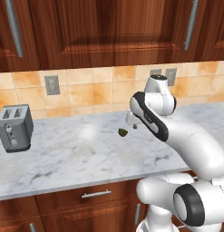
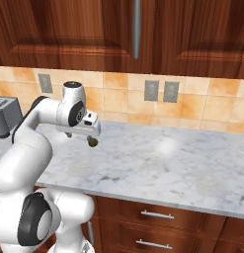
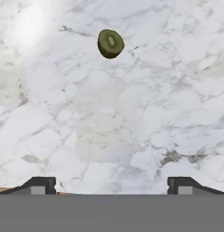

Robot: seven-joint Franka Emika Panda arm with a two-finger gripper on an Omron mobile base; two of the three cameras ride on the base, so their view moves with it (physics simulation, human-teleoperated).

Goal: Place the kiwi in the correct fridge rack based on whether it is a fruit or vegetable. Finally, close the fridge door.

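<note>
Ahead of the hand point(image 3: 111, 185), whose fingers are spread wide and hold nothing, a small egg-shaped olive-brown kiwi point(image 3: 110, 43) is seen on the veined marble tabletop point(image 3: 131, 122).

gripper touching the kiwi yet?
Apart. Hand view: the kiwi lies on the marble counter well ahead of the open gripper, bare stone between.
</note>
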